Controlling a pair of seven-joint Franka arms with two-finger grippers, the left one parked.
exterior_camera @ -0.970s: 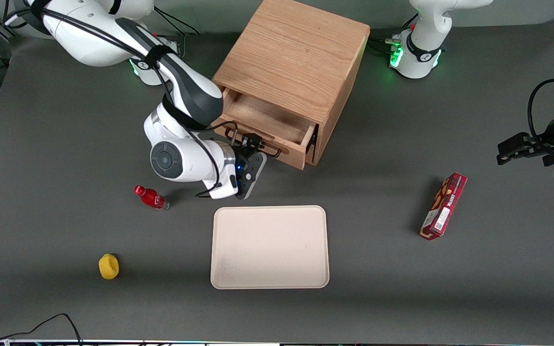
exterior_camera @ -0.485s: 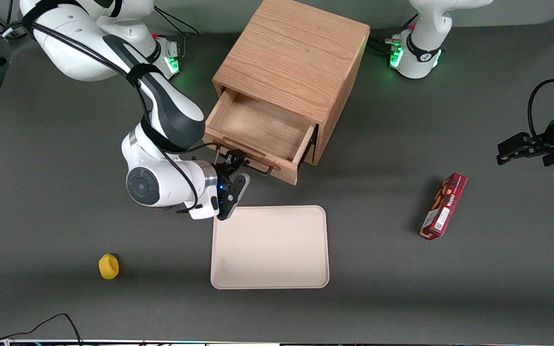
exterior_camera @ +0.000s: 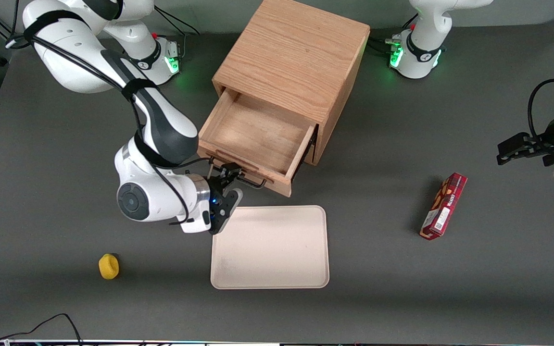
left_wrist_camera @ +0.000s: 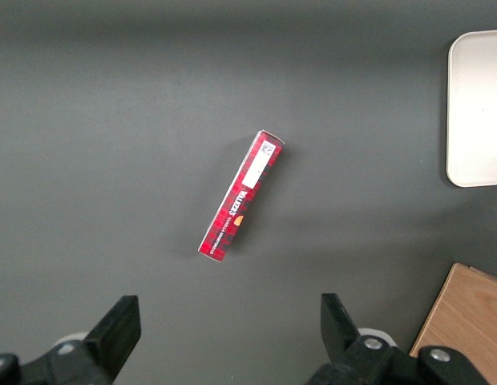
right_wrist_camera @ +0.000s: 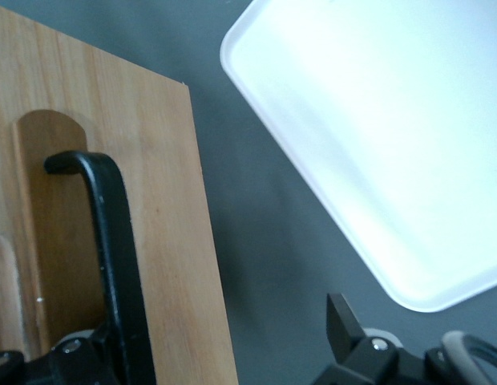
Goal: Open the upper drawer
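Note:
The upper drawer (exterior_camera: 258, 134) of the wooden cabinet (exterior_camera: 291, 53) stands pulled well out toward the front camera, and its wooden tray is empty. Its thin black bar handle (exterior_camera: 247, 179) runs along the drawer front (exterior_camera: 250, 170). My right gripper (exterior_camera: 229, 174) is at the handle's working-arm end. In the right wrist view the gripper (right_wrist_camera: 208, 353) is open, with the black handle (right_wrist_camera: 112, 257) between its fingers, close against one finger, over the oak drawer front (right_wrist_camera: 168, 241). The lower drawer is hidden under the upper one.
A cream tray (exterior_camera: 270, 247) lies on the grey table just in front of the drawer and shows in the right wrist view (right_wrist_camera: 393, 120). A red box (exterior_camera: 443, 206) lies toward the parked arm's end. A small yellow object (exterior_camera: 108, 265) lies toward the working arm's end.
The drawer has slid farther out toward the front camera, and my gripper has moved with the handle. My arm now covers the small red bottle seen earlier.

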